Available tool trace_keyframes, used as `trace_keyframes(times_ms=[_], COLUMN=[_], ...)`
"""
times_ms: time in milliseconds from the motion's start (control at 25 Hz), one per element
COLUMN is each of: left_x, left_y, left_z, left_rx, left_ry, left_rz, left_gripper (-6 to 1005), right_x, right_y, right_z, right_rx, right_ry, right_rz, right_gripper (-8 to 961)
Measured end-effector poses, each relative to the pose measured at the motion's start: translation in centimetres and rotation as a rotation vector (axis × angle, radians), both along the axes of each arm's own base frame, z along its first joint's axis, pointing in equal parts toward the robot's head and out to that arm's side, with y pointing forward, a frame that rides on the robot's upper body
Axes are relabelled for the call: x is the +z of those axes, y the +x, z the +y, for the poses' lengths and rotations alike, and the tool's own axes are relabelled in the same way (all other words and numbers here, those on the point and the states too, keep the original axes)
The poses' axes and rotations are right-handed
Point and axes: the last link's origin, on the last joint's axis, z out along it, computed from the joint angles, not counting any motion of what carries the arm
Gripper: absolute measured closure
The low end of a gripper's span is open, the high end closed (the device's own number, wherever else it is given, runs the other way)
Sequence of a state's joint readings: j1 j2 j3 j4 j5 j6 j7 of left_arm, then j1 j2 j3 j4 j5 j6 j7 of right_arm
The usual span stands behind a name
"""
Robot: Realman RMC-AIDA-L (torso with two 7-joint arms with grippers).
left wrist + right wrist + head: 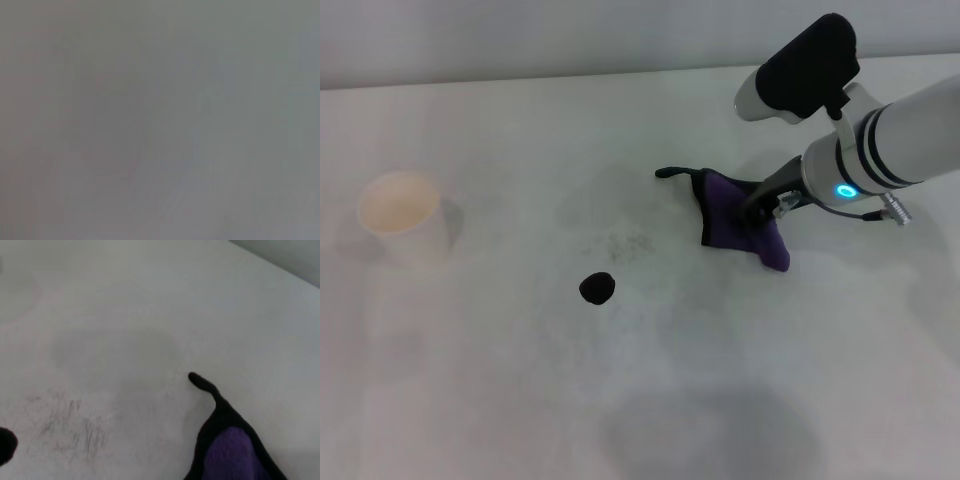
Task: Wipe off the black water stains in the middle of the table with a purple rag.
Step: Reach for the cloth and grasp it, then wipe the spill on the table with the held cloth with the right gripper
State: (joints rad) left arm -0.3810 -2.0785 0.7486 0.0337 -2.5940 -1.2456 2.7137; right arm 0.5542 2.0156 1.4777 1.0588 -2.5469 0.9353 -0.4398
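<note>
Right gripper (760,208) is closing on the rag (740,228); 1 black stain (597,288) and a faint grey smudge, to its left, remain on the table (520,400). Left gripper unseen.

Head view: soft, even, diffuse light, slightly hazy. Table (520,400) pale, low contrast, no glare. Faint soft shadows beside cup (400,212) and under right arm (890,140); broad dim shadow patch at near table edge. Left wrist view: uniform grey blur, nothing resolved. Right wrist view: soft focus, rag (230,450) edges fuzzy, dim oval shading on table.
</note>
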Motion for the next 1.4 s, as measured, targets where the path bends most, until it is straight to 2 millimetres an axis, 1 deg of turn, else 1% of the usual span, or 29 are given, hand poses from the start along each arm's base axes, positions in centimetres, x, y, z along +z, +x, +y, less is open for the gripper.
trace_keyframes(times_ms=[120,240,480,680,840,960,1080,1240,1400], left_x=[0.0,0.0,0.0,0.0,0.0,0.0,0.0,-0.1,-0.2], left_y=[0.1,0.2,0.3,0.3,0.3,0.4,0.6,1.0,1.1], left_z=[0.2,0.3,0.3,0.3,0.3,0.4,0.7,1.1,1.2], left_rx=[-0.005,-0.007,-0.010,-0.011,-0.014,-0.016,-0.021,-0.033,-0.036], left_ry=[0.000,0.000,0.001,0.002,0.003,0.003,0.001,-0.004,-0.005], left_rz=[0.000,0.000,-0.003,-0.004,-0.005,-0.006,-0.007,-0.006,-0.007], left_gripper=[109,109,108,108,108,108,108,108,109], right_x=[-0.3,-0.6,-0.2,-0.6,-1.5,-2.1,-3.1,-4.9,-6.7], right_y=[0.1,-0.3,-1.5,-3.3,-5.1,-6.2,-6.1,-5.3,-4.9], right_z=[0.2,0.4,0.6,0.4,-0.5,-1.1,-1.7,-2.2,-2.7], right_rx=[-0.006,0.004,0.044,0.095,0.147,0.196,0.219,0.190,0.208], right_ry=[-0.013,-0.024,-0.016,-0.052,-0.148,-0.205,-0.251,-0.292,-0.302], right_rz=[-0.012,-0.020,-0.009,0.032,0.131,0.203,0.234,0.271,0.270], right_gripper=[646,776,846,853,857,857,856,856,857])
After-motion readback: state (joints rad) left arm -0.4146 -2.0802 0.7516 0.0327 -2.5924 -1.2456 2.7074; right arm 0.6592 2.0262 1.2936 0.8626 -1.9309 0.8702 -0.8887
